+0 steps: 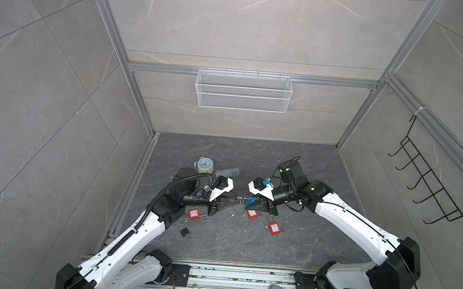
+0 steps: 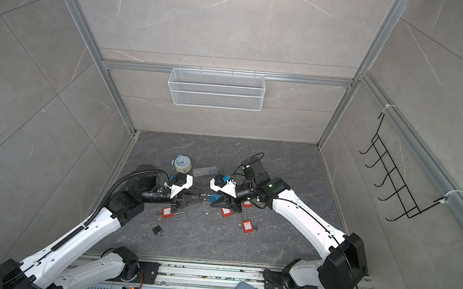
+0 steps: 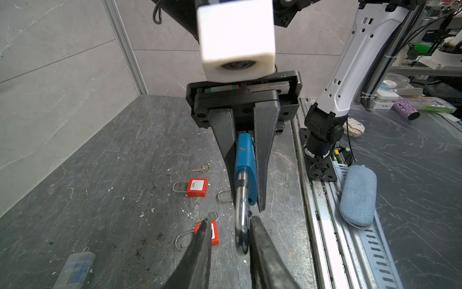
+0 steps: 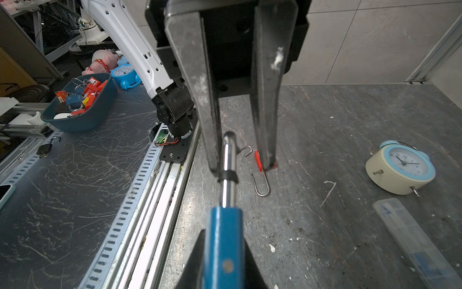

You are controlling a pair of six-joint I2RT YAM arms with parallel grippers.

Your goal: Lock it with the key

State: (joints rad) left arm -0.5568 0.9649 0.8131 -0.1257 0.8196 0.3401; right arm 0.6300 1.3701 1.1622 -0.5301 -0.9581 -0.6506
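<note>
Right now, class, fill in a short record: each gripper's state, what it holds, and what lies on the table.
Right gripper: shut on the blue padlock
Left gripper: open, straddling the shackle
Lift: blue padlock held above the table
Lying on table: three red padlocks; small dark padlock; alarm clock; clear case; loose key

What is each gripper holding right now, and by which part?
The right gripper clamps the blue padlock by its body. The left gripper holds nothing: its open fingers straddle the shackle, with a gap on one side.
</note>
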